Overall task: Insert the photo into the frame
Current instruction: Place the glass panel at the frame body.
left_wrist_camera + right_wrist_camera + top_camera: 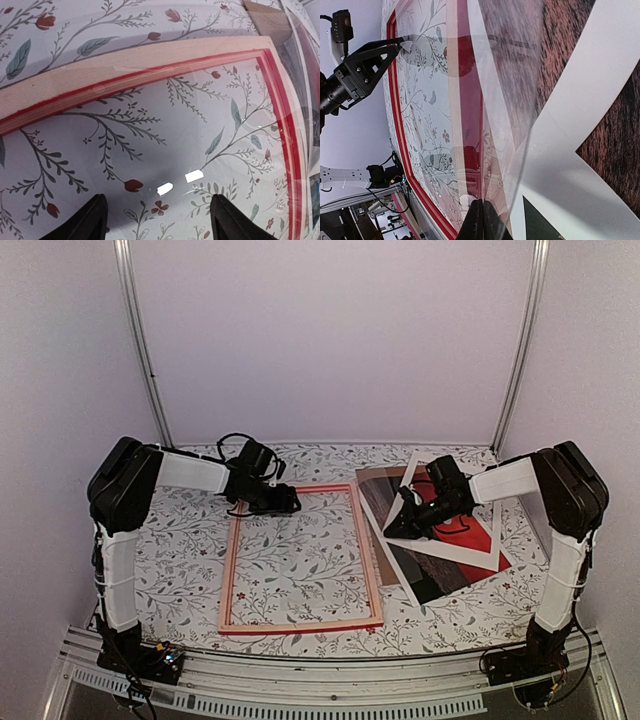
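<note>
**Photo not yet in the frame; right arm busy with a clear sheet**

*Top view.* The frame (300, 626) lay flat on the floral tablecloth (180, 540), pale wood back up, centre-left. The photo (445, 578) lay just right of it, outside the rails, skewed and partly covered by the white mat (497, 535). The left gripper (290, 502) hung over the frame's far-left corner. The right gripper (390, 532) sat low over the photo pile, right of the frame's right rail. Its jaws could not be read from here.

*Left wrist.* The left gripper (160, 220) had its fingers spread wide, holding nothing, above the cloth inside the frame's corner (125, 67). Glare spots hinted at a clear pane over the opening, but I could not be sure.

*Right wrist.* The right gripper (481, 222) had its fingers pressed together, apparently pinching the edge of a clear sheet (495, 125) that bowed up from the grip. A frame rail showed through the sheet. Beside it, the mat's white band (570, 135) crossed the dark-brown half of the photo (615, 150). Across the frame, the left gripper's tips (400, 46) were close to the far rail.

*Judgement.* This looked like a preparatory step: the sheet was being handled and the photo itself was ungripped.
- **Next move:** it likely calls for getting the sheet settled or out of the way, then freeing the photo from under the mat.
- **Placing:** a thin edge pinch would be needed, and the photo's corners squared to the opening.
- **Left arm:** it was well placed to steady the frame against sliding.
</note>
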Robot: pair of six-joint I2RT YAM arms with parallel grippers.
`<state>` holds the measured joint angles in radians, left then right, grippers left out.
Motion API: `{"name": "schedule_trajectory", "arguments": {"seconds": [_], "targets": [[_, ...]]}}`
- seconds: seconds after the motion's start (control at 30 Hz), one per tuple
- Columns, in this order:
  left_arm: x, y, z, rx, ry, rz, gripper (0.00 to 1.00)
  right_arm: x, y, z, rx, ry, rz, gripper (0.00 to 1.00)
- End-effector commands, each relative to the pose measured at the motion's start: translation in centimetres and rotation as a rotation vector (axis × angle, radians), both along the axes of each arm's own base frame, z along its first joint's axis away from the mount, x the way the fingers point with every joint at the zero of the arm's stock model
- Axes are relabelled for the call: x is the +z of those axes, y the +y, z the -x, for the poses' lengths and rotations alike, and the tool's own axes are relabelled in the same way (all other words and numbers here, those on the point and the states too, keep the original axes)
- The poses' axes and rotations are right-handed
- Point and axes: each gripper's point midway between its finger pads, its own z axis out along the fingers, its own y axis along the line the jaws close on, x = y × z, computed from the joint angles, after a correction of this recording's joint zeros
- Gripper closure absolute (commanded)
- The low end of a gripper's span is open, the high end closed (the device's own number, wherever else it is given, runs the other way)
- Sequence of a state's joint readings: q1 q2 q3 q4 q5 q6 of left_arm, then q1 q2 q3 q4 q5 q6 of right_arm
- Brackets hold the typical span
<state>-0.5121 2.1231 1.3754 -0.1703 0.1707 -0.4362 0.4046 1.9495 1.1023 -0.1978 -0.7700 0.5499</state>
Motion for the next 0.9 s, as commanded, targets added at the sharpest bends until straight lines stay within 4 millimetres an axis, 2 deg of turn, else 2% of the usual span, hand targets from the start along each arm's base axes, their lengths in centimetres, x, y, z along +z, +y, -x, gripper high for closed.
{"name": "schedule_trajectory", "arguments": {"seconds": [0.0,0.2,0.5,0.63,0.87], "targets": [[0.1,0.2,-0.4,0.0,-0.01,-0.011,0.28,0.0,0.1,-0.2,0.016,0.002,-0.011,0.97],[2.2,0.8,-0.3,0.024,-0.044,-0.011,0.26,1.4,-0.2,-0.6,0.004,-0.035,-0.044,1.0],[6.5,3.1,0.2,0.08,-0.119,-0.044,0.21,6.8,1.1,-0.3,0.031,-0.103,-0.225,1.0],[8.0,5.5,0.6,0.135,-0.136,-0.078,0.18,8.9,1.5,-0.2,0.034,-0.125,-0.29,1.0],[7.5,11.9,2.6,0.261,-0.07,-0.097,0.16,12.7,2.6,0.2,0.051,-0.15,-0.368,1.0]]}}
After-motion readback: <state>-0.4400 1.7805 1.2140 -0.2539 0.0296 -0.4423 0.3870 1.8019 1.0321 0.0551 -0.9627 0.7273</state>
